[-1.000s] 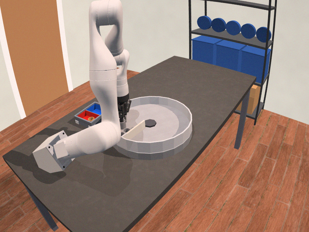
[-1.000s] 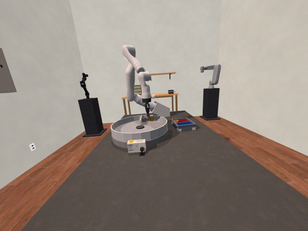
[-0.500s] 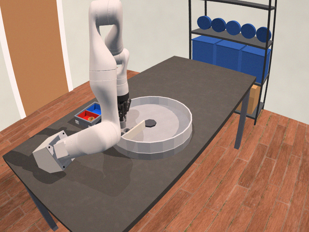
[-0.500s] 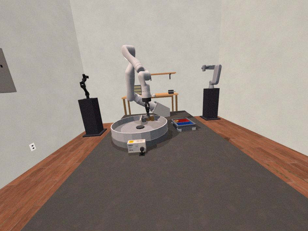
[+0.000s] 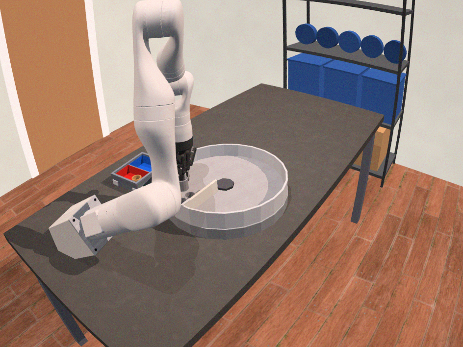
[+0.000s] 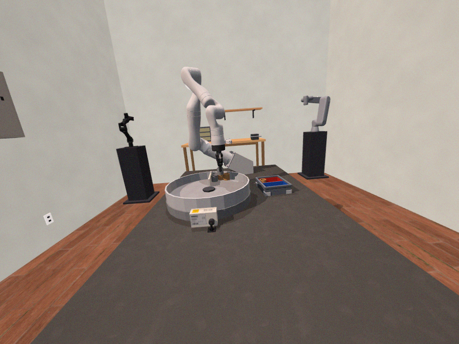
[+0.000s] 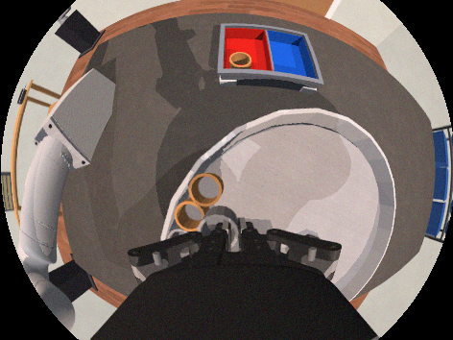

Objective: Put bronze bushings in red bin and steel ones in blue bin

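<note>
Item: turntable (image 5: 231, 220) (image 6: 207, 202) (image 7: 386, 192), on the worktop, the landmark for this entry.

Item: fingers (image 5: 185, 177) (image 6: 220, 169), one set, above the turntable near its rim; closing narrowly on the wall of one steel bushing (image 5: 182, 184) (image 6: 220, 172) (image 7: 218, 212), apparently one tip inside its bore.

Held piece: standing upright, long axis roughly in line with the fingers, seemingly riding higher than its neighbours.

Item: two bronze bushings (image 7: 206, 189), upright on the turntable, just beside the held piece.

Item: other steel, partly hidden, by the turntable's fence (image 5: 201, 194) (image 6: 209, 178).

Item: red bin (image 5: 127, 171) (image 6: 274, 179) (image 7: 247, 43), outside the turntable's rim, containing one bronze bushing (image 5: 136, 177) (image 6: 262, 180) (image 7: 240, 60).

Item: blue bin (image 5: 141, 162) (image 6: 276, 183) (image 7: 290, 53), adjoining, showing no bushing.

Governing relation, as judged: the blue bin is lying across the turntable's rim from the fingers, calling for lifting clear, then carrying sideways past the bronze pair.
</note>
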Robot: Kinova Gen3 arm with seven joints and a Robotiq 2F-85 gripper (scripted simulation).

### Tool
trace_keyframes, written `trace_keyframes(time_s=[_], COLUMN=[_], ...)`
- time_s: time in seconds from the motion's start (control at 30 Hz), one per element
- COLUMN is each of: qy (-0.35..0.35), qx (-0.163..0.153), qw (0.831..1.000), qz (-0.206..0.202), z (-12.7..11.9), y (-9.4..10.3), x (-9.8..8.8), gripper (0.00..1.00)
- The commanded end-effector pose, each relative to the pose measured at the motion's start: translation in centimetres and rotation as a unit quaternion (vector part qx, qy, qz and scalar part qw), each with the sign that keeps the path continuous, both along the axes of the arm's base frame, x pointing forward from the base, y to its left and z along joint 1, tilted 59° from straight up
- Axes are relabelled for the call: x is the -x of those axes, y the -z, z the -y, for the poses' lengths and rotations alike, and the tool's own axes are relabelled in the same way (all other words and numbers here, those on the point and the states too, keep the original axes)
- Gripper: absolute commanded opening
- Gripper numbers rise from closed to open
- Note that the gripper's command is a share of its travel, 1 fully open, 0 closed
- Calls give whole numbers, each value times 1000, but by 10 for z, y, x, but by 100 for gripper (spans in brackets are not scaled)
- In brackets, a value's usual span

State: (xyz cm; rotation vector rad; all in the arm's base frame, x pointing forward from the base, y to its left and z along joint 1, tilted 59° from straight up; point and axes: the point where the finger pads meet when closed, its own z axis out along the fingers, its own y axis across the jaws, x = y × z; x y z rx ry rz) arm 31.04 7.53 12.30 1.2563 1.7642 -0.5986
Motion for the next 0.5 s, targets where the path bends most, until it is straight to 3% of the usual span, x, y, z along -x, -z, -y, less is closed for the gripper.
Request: trace_keyframes(time_s=[0.0, 0.47], qy=[-1, -1], qx=[-1, -1], qw=[1000, 1000], qz=[0, 0], z=[-2, -5], y=[-1, -3], x=[0, 2], gripper=[0, 0])
